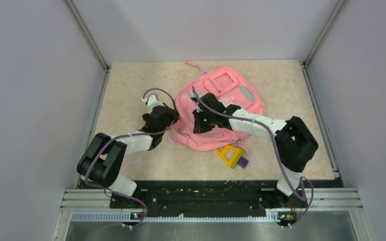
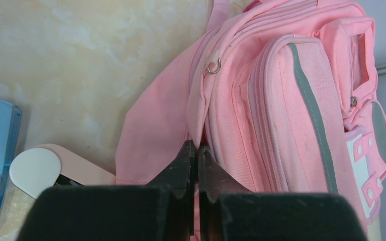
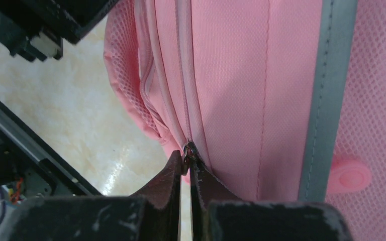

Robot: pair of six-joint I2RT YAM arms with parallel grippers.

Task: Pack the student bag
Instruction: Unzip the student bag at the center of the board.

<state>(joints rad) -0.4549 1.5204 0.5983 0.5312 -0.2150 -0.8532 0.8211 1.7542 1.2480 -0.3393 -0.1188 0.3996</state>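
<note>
We are pinching the student bag [image 2: 281, 125] with our left gripper [image 2: 196, 148], its jaws closed tight on a fold of pink fabric, and the bag is lying ahead and to its right. Our right gripper [image 3: 187, 159] is clamping the zip pull [image 3: 189, 149] between its closed fingertips, with the bag spreading just beyond.

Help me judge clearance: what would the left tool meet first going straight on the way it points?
The bag: the left tool is shut right at its side seam, seemingly pinching the fabric.
</note>
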